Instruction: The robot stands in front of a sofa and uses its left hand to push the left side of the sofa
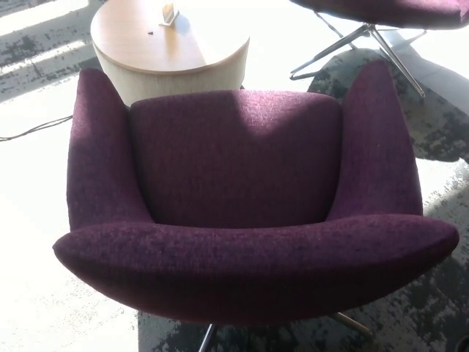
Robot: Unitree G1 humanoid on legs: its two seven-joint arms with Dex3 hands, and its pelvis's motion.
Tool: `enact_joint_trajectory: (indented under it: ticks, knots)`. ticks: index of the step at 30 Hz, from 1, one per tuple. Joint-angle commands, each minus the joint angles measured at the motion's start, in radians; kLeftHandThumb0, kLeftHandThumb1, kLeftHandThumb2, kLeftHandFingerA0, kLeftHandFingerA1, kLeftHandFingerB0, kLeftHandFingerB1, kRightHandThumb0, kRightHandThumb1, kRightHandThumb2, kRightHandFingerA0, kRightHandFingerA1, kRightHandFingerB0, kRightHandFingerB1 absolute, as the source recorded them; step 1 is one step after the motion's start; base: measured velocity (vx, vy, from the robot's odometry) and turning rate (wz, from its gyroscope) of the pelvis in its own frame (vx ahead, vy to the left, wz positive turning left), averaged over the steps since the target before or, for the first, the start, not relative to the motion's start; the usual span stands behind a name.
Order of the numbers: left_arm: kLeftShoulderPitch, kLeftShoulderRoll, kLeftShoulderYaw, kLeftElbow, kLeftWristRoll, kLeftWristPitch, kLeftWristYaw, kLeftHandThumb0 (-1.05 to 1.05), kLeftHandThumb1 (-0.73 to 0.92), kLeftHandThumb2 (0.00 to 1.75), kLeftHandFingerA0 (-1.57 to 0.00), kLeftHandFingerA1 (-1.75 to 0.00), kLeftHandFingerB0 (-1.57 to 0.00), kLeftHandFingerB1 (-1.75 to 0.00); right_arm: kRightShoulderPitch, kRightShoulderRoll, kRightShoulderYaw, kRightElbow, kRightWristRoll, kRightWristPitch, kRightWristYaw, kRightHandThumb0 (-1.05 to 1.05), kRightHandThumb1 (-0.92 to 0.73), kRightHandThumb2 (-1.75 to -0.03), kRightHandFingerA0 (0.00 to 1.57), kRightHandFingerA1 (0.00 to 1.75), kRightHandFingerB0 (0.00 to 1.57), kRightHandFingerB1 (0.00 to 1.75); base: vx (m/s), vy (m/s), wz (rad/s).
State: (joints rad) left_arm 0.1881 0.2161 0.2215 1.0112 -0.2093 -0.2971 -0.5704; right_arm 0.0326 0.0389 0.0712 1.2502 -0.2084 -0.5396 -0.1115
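Fingers out of view; purple sofa [234, 169] before round table [146, 37].

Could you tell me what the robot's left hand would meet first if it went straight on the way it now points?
That cannot be judged: neither hand shows in the head view. Only the purple chair lies before the robot, its left armrest untouched.

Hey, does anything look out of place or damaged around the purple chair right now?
Nothing stands out. The purple chair sits upright with its fabric intact, the round table behind it stands level, and a thin cable lies on the floor to the left. Neither robot hand shows.
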Motion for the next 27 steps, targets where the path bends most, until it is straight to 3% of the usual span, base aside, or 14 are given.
enact_joint_trajectory:
  ticks: [1, 6, 7, 9, 10, 11, 24, 25, 26, 27]
  knots:
    - [0.027, 0.004, -0.006, -0.003, 0.015, -0.035, 0.001, -0.69, 0.92, 0.74, -0.12, -0.4, -0.08, -0.3, 0.029, -0.022, 0.011, -0.002, -0.01, -0.01, -0.018, -0.64, -0.79, -0.64, 0.81, 0.57, 0.69, 0.41, 0.0, 0.0, 0.0]
    - [0.002, 0.009, -0.007, -0.01, 0.005, -0.01, -0.006, -0.68, 0.92, 0.74, -0.1, -0.4, -0.07, -0.29, 0.0, -0.015, -0.005, 0.001, 0.009, 0.003, -0.009, -0.63, -0.78, -0.64, 0.81, 0.54, 0.65, 0.42, 0.0, 0.0, 0.0]
    - [0.002, 0.007, -0.007, -0.012, 0.005, -0.006, -0.004, -0.72, 0.92, 0.75, -0.11, -0.42, -0.09, -0.29, -0.001, -0.021, 0.006, 0.002, -0.006, -0.006, -0.021, -0.63, -0.79, -0.64, 0.83, 0.6, 0.72, 0.43, 0.0, 0.0, 0.0]
    - [0.004, 0.007, -0.01, -0.011, 0.01, -0.01, -0.002, -0.73, 0.92, 0.75, -0.11, -0.41, -0.09, -0.29, 0.006, -0.022, 0.006, 0.0, -0.005, -0.01, -0.021, -0.62, -0.78, -0.64, 0.82, 0.59, 0.71, 0.43, 0.0, 0.0, 0.0]
    - [0.003, 0.008, -0.014, -0.011, 0.016, -0.015, 0.003, -0.69, 0.71, 1.09, -0.03, -0.47, -0.07, -0.4, 0.01, -0.023, 0.005, -0.002, -0.003, -0.014, -0.017, -0.63, -0.79, -0.64, 0.81, 0.57, 0.69, 0.41, 0.0, 0.0, 0.0]
    - [0.001, 0.008, -0.017, -0.011, 0.02, -0.023, 0.009, -0.68, 0.92, 0.72, -0.13, -0.41, -0.09, -0.33, 0.011, -0.025, 0.008, -0.004, -0.005, -0.012, -0.018, -0.63, -0.8, -0.64, 0.82, 0.57, 0.68, 0.41, 0.0, 0.0, 0.0]
    - [-0.045, 0.006, -0.028, -0.017, 0.021, 0.004, 0.011, -0.68, 0.92, 0.7, -0.13, -0.4, -0.09, -0.31, -0.01, -0.025, -0.017, -0.014, 0.014, -0.015, -0.001, -0.64, -0.79, -0.64, 0.84, 0.56, 0.68, 0.41, 0.0, 0.0, 0.0]
    - [-0.045, 0.006, -0.028, -0.012, 0.022, 0.001, 0.011, -0.69, 0.92, 0.73, -0.17, -0.43, -0.06, -0.3, -0.011, -0.024, -0.013, -0.014, 0.007, -0.017, -0.013, -0.62, -0.79, -0.64, 0.85, 0.62, 0.71, 0.43, 0.0, 0.0, 0.0]
    - [-0.045, 0.005, -0.028, -0.009, 0.022, -0.003, 0.012, -0.68, 0.68, 1.08, -0.07, -0.49, -0.04, -0.43, -0.013, -0.023, -0.014, -0.014, 0.007, -0.019, -0.017, -0.62, -0.79, -0.64, 0.86, 0.62, 0.71, 0.43, 0.0, 0.0, 0.0]
    - [-0.046, 0.004, -0.029, -0.008, 0.023, -0.005, 0.014, -0.68, 0.68, 1.08, -0.07, -0.49, -0.04, -0.43, -0.014, -0.023, -0.016, -0.013, 0.011, -0.019, -0.015, -0.62, -0.79, -0.64, 0.86, 0.62, 0.71, 0.43, 0.0, 0.0, 0.0]
